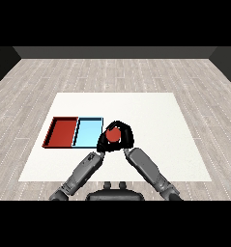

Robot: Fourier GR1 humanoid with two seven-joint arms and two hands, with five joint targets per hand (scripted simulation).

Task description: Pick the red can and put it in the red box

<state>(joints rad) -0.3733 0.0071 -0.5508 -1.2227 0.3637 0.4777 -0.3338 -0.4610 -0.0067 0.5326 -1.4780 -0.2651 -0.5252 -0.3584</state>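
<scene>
Right hand (125,136) is curled round the red can (112,134) just right of the blue tray (87,131), left hand (103,144) looks relaxed beside it, red tray (62,131) further left.

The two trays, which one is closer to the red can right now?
The light blue tray: its right edge lies right beside the red can, while the red tray lies beyond it, further left.
</scene>
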